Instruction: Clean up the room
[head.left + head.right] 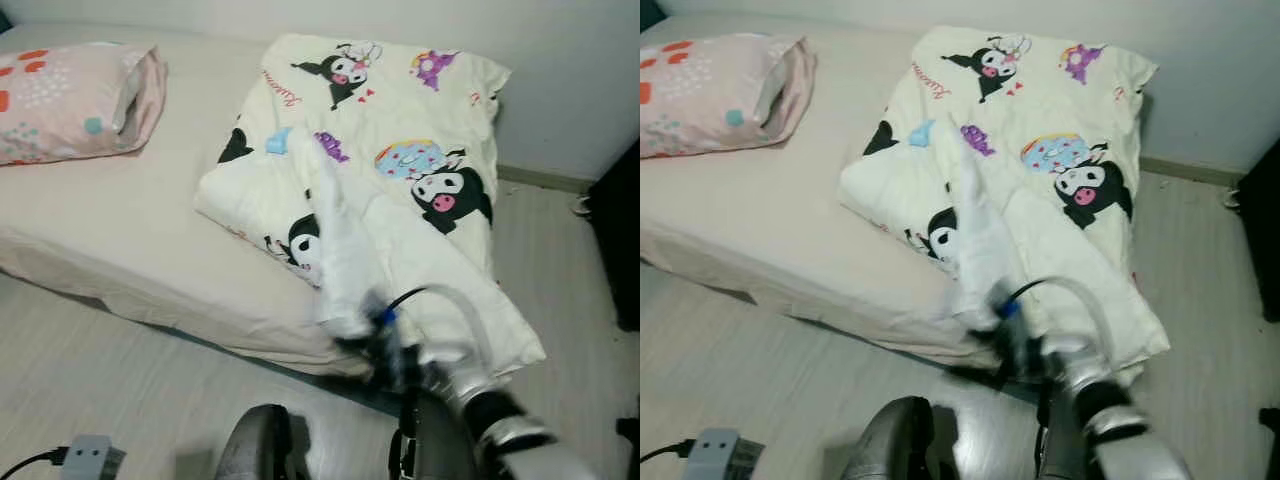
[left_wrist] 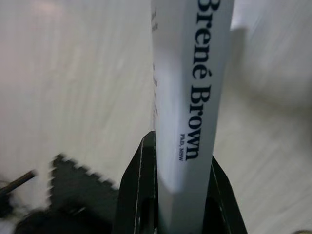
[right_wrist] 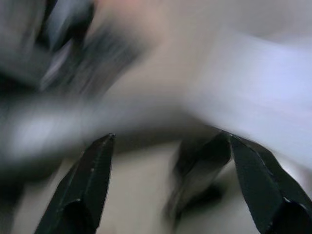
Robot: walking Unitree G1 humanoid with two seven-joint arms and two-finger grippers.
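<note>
Nearest the head camera, the robot's right arm (image 1: 480, 400) reaches forward over the near edge of the bed (image 1: 150, 230), blurred by motion, and a long white (image 1: 340, 250) fold of the quilt lies on the bed beyond its end. In the right wrist view the right claw (image 3: 170, 185) has its two black fingers (image 3: 87, 185) spread wide apart with nothing plainly between them, though the scene behind is too smeared to read.

In the left wrist view the left claw (image 2: 180, 195) is closed tight on a white book (image 2: 195, 97), its fingers (image 2: 139, 195) pressed against either cover, the spine facing the camera and printed with "Brené Brown". Pale wooden floor (image 2: 73, 87) lies beyond the book, with a dark jagged-edged mat (image 2: 78, 185) near it.

On the bed, the cream quilt with black-and-white cartoon figures lies toward the foot end, one corner hanging over the near edge toward the floor. A pink patterned pillow (image 1: 70, 100) rests on the bed well apart from the quilt. On the floor beside the bed sits a small grey box (image 1: 88, 458) with a black cable.
</note>
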